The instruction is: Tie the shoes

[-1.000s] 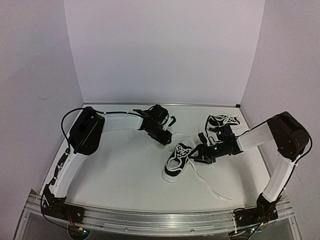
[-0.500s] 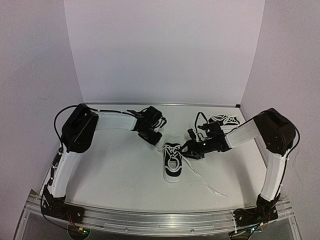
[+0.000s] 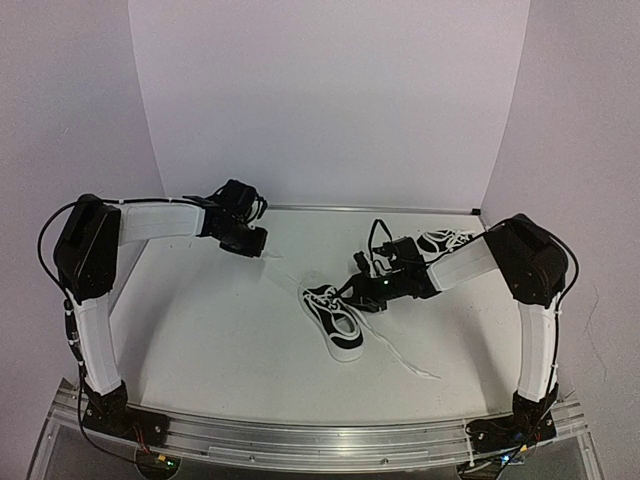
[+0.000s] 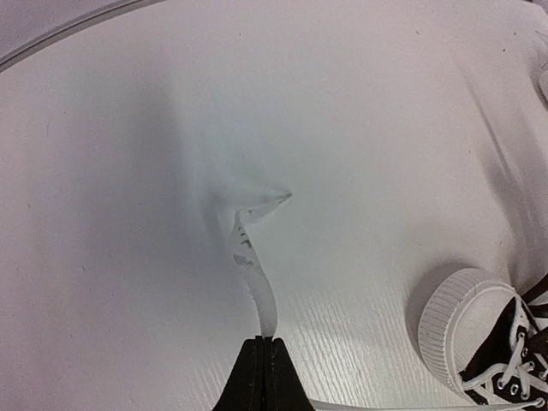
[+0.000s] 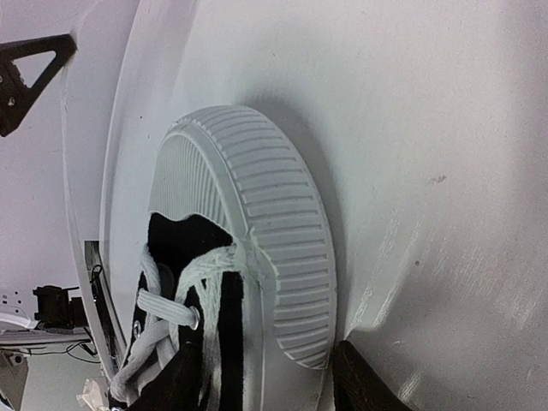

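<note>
One black shoe (image 3: 338, 325) with a white sole lies mid-table, toe pointing to the back left. My left gripper (image 3: 255, 250) is shut on the end of its white lace (image 4: 257, 287), which runs back from the gripper to the shoe's toe (image 4: 467, 330). In the left wrist view the gripper (image 4: 264, 342) pinches the lace tight. My right gripper (image 3: 362, 290) straddles the front of this shoe (image 5: 274, 223). One of its fingers (image 5: 360, 385) is against the ribbed sole and the other is on the laced upper. The second shoe (image 3: 447, 240) sits at the back right behind the right arm.
The other lace (image 3: 400, 355) trails loose across the table towards the front right. White walls close off the back and both sides. A metal rail (image 3: 320, 440) runs along the near edge by the arm bases.
My left gripper has moved left and back, pulling the lace out. The shoe's toe has swung from straight back to the back left. My right gripper has moved left with it.
</note>
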